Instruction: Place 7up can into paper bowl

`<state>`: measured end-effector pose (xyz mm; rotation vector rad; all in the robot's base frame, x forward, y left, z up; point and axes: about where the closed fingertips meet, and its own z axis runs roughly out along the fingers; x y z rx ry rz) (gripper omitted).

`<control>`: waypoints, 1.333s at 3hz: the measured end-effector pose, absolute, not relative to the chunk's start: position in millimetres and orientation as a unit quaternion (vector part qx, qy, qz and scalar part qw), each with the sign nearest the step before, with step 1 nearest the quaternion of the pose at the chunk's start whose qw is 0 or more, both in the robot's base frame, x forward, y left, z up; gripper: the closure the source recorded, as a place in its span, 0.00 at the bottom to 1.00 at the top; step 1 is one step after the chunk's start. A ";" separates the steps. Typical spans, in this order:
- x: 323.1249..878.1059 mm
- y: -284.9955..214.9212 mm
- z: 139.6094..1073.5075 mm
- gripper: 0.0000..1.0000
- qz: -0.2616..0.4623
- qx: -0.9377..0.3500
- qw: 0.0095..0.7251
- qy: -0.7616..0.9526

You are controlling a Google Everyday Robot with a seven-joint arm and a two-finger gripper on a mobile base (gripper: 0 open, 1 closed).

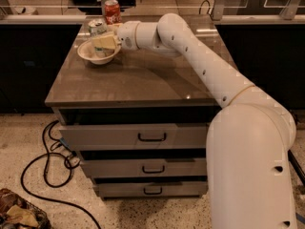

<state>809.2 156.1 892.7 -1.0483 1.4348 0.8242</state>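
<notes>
Gripper (106,42): one, at the far left corner of the cabinet top (143,80), over the bowl (88,56). Its pale fingers (108,43) pinch the 7up can (97,27) on the middle. They cover the middle of the can, so only the silver top and a bit of the lower side show.

7up can: one, upright, held inside the bowl's rim. Cannot tell whether its base touches the bowl bottom, because the bowl's rim blocks that part.

Bowl: one, off-white, sitting on the cabinet top under the gripper.

Cans total: two. The second is a red can (112,11), upright, near the back edge just behind the bowl and apart from the gripper.

Arm (200,61): one, white, reaching from the robot body (252,166) at the right front, diagonally across the top to the far left corner. It crosses over the right part of the top.

Drawers (119,137): three, stacked under the top, each with one dark handle.

Floor: one black cable (47,171) looped left of the cabinet, and one pile of crumpled stuff (19,216) in the lower left corner.
</notes>
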 end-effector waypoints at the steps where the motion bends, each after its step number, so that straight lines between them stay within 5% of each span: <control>1: 808.4 159.3 891.9 0.81 0.351 -0.445 0.557 0.607; 4: 805.6 170.1 889.5 0.04 0.356 -0.449 0.553 0.605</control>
